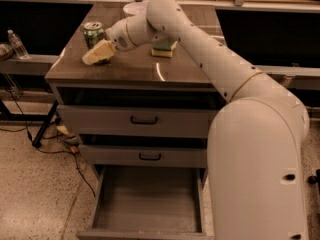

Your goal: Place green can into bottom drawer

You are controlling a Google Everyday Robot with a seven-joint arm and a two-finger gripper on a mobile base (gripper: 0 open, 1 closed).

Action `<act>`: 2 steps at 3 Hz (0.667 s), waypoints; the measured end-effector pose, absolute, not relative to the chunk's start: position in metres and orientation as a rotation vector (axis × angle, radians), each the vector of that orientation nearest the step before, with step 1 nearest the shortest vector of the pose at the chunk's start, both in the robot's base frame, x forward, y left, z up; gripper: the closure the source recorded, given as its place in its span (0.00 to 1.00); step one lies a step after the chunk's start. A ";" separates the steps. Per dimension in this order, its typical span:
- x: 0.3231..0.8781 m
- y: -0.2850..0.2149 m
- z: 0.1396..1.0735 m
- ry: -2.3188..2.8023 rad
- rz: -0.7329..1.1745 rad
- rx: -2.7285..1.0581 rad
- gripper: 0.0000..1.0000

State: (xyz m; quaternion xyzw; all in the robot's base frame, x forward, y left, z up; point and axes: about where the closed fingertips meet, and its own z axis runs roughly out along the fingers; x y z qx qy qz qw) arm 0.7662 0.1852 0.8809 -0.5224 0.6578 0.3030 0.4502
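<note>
The green can (pixel 93 35) stands upright on the brown cabinet top (pixel 130 69), near its left front corner. My gripper (pixel 98 53) reaches in from the right and sits right in front of the can, covering its lower part. The bottom drawer (pixel 145 201) is pulled open below and its grey floor is bare. My white arm (pixel 210 59) stretches from the lower right across the cabinet top.
A green-and-yellow sponge (pixel 164 49) lies on the cabinet top behind my arm. A white bowl (pixel 134 7) sits at the back edge. The two upper drawers (pixel 144 119) with black handles are shut. A water bottle (pixel 18 45) stands on a shelf at left. Cables (pixel 60 144) lie on the floor.
</note>
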 end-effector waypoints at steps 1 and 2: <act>0.757 0.196 0.886 1.614 0.828 -1.263 0.39; 0.742 0.203 0.909 1.566 0.889 -1.242 0.62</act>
